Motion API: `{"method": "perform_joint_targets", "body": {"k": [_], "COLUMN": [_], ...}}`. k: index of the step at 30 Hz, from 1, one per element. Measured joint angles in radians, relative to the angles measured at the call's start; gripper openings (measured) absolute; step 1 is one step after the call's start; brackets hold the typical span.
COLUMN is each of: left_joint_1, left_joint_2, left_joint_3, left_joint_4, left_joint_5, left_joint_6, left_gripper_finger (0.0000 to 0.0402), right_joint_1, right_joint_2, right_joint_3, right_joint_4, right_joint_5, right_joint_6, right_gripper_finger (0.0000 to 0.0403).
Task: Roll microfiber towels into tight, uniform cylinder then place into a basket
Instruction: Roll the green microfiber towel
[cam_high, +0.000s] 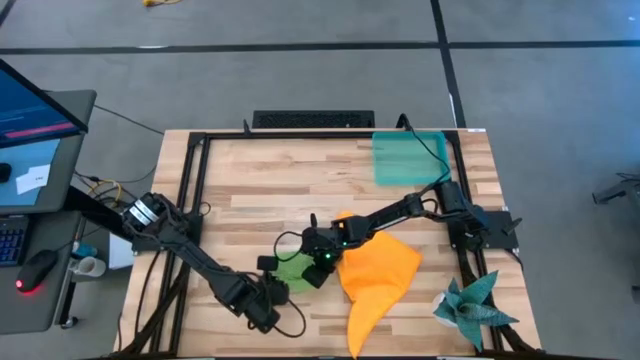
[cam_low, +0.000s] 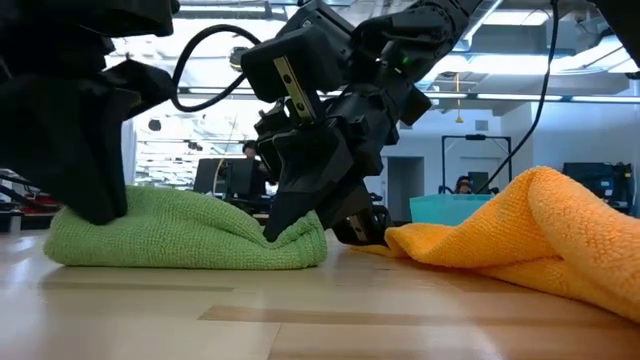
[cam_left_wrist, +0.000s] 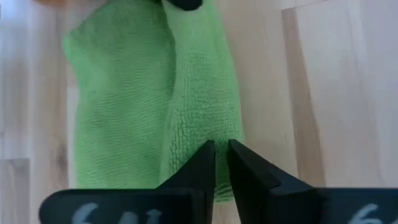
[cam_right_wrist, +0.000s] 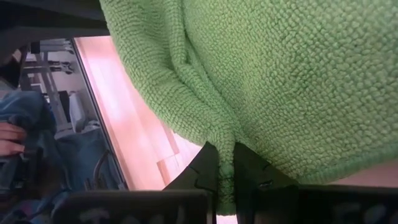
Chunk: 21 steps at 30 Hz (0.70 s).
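Wooden worktop (cam_high: 250, 200) carries the green towel (cam_high: 293, 270) near its front edge. Left gripper (cam_left_wrist: 221, 163) pinches the towel's near end, fingers almost together; right gripper (cam_right_wrist: 225, 163) clamps the opposite edge. Orange towel (cam_high: 378, 272) lies just beside; basket (cam_high: 408, 158) sits at the far right corner.

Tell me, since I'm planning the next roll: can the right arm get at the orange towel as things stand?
Probably not yet. Its hand is shut on the green towel. The orange towel lies uncovered right beside it, so once it lets go the way looks free.
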Motion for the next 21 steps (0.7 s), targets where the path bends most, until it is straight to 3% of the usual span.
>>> {"method": "perform_joint_targets", "body": {"k": [6,12,21], "left_joint_1": [0.019,0.058,0.058], "left_joint_2": [-0.002,-0.01,-0.008], "left_joint_3": [-0.024,-0.127,-0.148], "left_joint_4": [-0.002,0.1,0.125], "left_joint_5": [-0.012,0.05,0.087], "left_joint_6": [-0.047,-0.121,-0.162], "left_gripper_finger": [0.0031,0.0031,0.0031], "right_joint_1": [-0.005,-0.009,-0.007], "right_joint_2": [0.0,0.0,-0.001], "right_joint_3": [0.0,0.001,0.001], "right_joint_4": [-0.003,-0.001,0.0], "right_joint_5": [-0.005,-0.01,0.013], "right_joint_6": [-0.003,-0.025,-0.012], "right_gripper_finger": [0.004,0.0044,0.0093]}}
